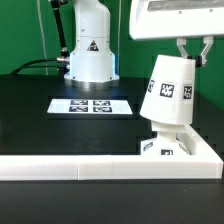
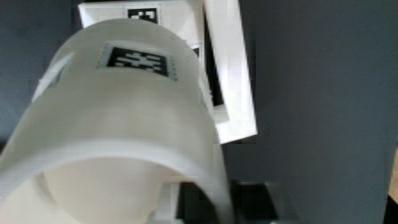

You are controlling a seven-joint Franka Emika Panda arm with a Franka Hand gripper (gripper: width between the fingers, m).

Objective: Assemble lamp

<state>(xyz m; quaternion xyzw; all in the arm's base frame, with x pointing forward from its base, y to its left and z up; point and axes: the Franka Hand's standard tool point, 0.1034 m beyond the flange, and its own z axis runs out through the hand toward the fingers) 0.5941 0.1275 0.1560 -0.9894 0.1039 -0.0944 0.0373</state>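
Observation:
The white cone-shaped lamp shade (image 1: pixel 167 92) carries black-and-white tags and stands tilted over the square lamp base (image 1: pixel 163 150), which sits against the white rail at the exterior view's right. My gripper (image 1: pixel 192 52) comes down from above and is shut on the shade's upper rim. In the wrist view the shade (image 2: pixel 125 130) fills most of the picture, and its wall runs between my dark fingers (image 2: pixel 260 203). A tagged white part (image 2: pixel 139 14) shows beyond the shade's far end. The bulb is hidden.
A white rail (image 1: pixel 70 168) runs along the table's front edge and turns a corner at the exterior view's right. The marker board (image 1: pixel 92 104) lies flat on the black table. The big white robot pedestal (image 1: pixel 88 55) stands behind it.

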